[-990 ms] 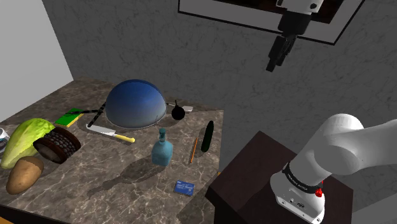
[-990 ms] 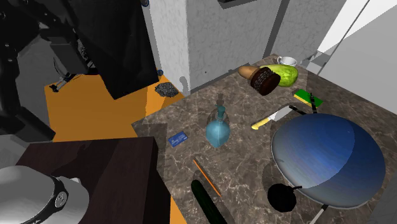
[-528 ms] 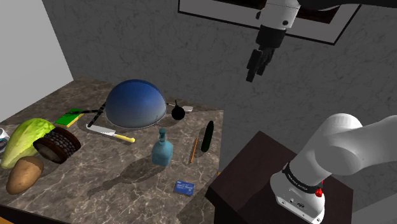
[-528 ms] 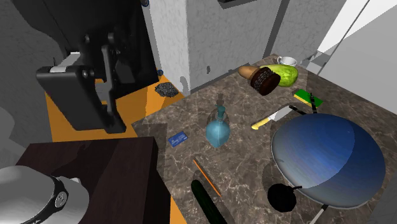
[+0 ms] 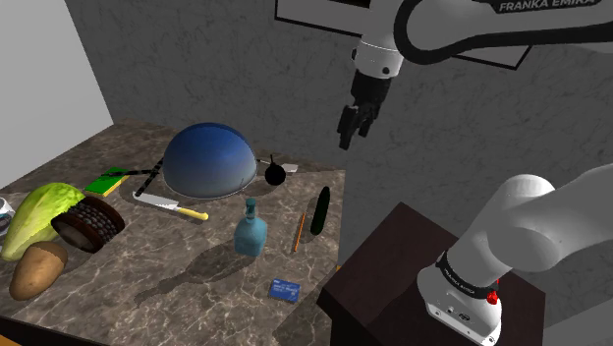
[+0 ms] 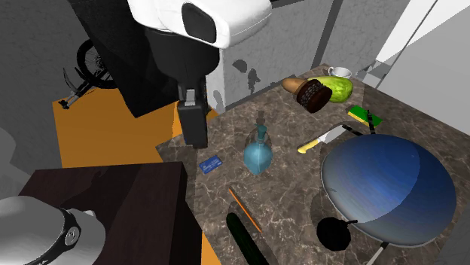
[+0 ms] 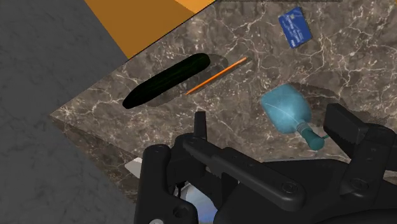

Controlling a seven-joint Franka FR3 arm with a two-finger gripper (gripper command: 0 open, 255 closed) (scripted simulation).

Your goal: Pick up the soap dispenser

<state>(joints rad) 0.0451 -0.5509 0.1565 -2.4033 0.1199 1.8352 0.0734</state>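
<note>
Gripper [image 5: 347, 136] high above tabletop [image 5: 187, 265], fingers spread wide, empty. Soap dispenser [image 5: 250, 232], blue bottle, upright mid-tabletop, pencil [image 5: 299, 232] just beside. Best approach: centre over bottle, descend straight, straddle body below neck, clear pencil, close gently.

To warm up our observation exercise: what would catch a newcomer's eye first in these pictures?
The large shiny blue dome dominates the wall side of the brown marbled counter. High above the counter hangs the black two-finger gripper, open, while the small teal bottle-shaped soap dispenser stands upright mid-counter.
</note>
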